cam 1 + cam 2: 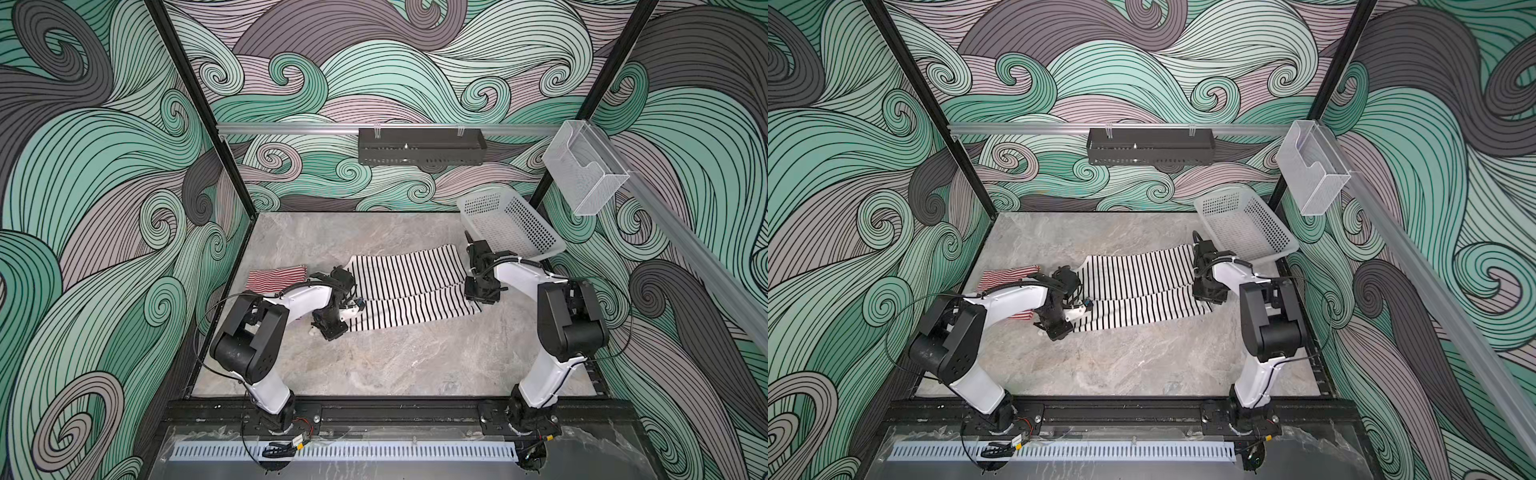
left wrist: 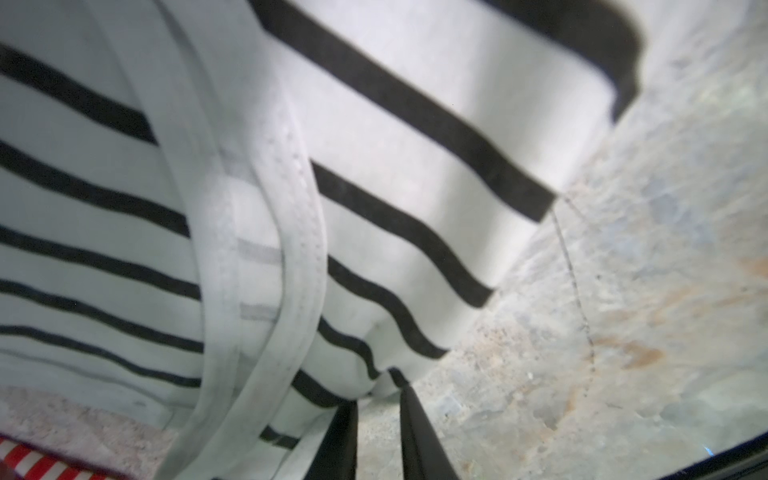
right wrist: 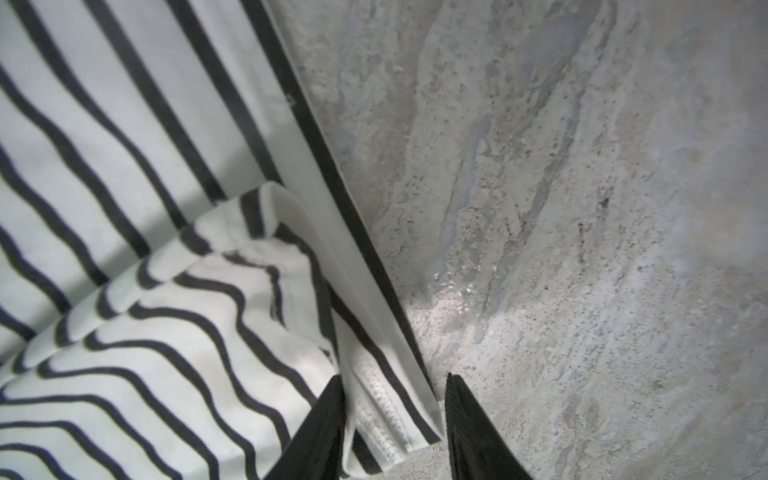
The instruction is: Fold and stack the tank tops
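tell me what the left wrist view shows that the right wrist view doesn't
Left wrist only: a corner of the red-striped tank top and the white edging band of the black-striped tank top. Right wrist only: that top's stitched hem corner between the fingers of the right gripper. Both: the black-striped cloth and the grey table.

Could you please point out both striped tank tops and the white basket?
black-striped tank top (image 1: 399, 274), in a top view, central stripes
red-striped tank top (image 1: 275, 277), in a top view, its middle
white basket (image 1: 515, 230), in a top view, bare floor
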